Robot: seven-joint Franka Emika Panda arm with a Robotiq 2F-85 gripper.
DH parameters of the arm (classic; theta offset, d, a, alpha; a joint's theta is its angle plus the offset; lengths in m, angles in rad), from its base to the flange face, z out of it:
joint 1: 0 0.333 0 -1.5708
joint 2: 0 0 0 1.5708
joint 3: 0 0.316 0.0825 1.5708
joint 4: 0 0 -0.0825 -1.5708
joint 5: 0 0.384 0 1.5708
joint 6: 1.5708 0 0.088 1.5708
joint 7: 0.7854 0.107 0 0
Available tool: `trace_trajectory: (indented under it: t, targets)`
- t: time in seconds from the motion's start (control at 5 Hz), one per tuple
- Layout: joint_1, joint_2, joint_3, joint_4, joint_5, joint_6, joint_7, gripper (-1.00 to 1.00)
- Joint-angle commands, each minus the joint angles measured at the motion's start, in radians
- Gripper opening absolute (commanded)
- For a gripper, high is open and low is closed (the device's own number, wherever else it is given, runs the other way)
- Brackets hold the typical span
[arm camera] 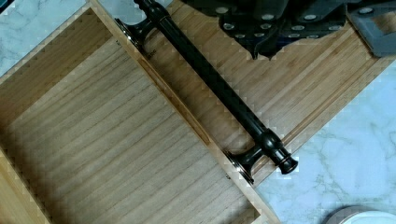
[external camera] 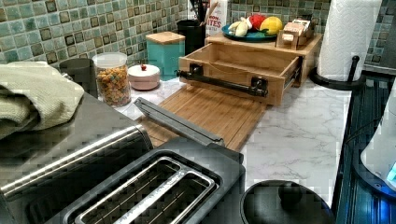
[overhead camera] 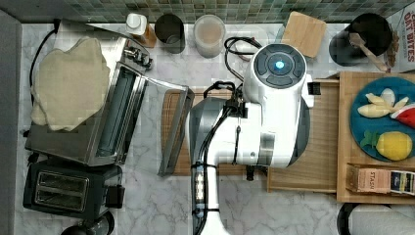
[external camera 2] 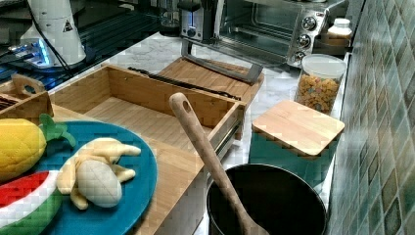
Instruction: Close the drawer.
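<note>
- Could go wrong: pushing the drawer point(external camera 2: 142, 115) on one end only, which may twist it so it jams halfway into the wooden box point(external camera: 306, 49).
- Could slip off the round dark handle point(arm camera: 219, 88) if the push lands too high or too low, and then bump down onto the cutting board point(external camera: 210, 112).
- Could push too hard and shake the wooden box, so the blue plate point(external camera 2: 142, 181) of toy food on top slides about.
- Could catch the toaster oven door point(external camera: 177, 122), which lies open on the far end of the cutting board, if swinging back for room.
- Now the claw point(arm camera: 261, 35): hangs over the cutting board, high above the handle, on the side away from the drawer.
- Closed.
- Holds nothing, as far as can be seen, and seems not to touch the handle.
- Where the drawer is: pulled far out of the wooden box, empty inside, with its front and handle sticking out over the near edge of the cutting board.
- Not yet pushed in at all, by the look of it.
</note>
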State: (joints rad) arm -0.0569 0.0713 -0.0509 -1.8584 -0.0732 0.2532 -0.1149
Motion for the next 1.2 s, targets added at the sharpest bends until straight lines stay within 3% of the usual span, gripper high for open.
trace_trajectory:
  t: [0.2,0.6,0.8,1.2]
  targets:
    - [0.001,0.0,-0.001,-0.001,-0.001,0.0,0.0,-1.0]
    - [0.014,-0.025,0.019,-0.106,-0.031,0.111,-0.241,-1.0]
    - [0.015,0.0,0.024,-0.105,0.02,0.12,-0.335,-1.0]
    - [0.034,0.004,0.035,-0.188,0.046,0.214,-0.383,-1.0]
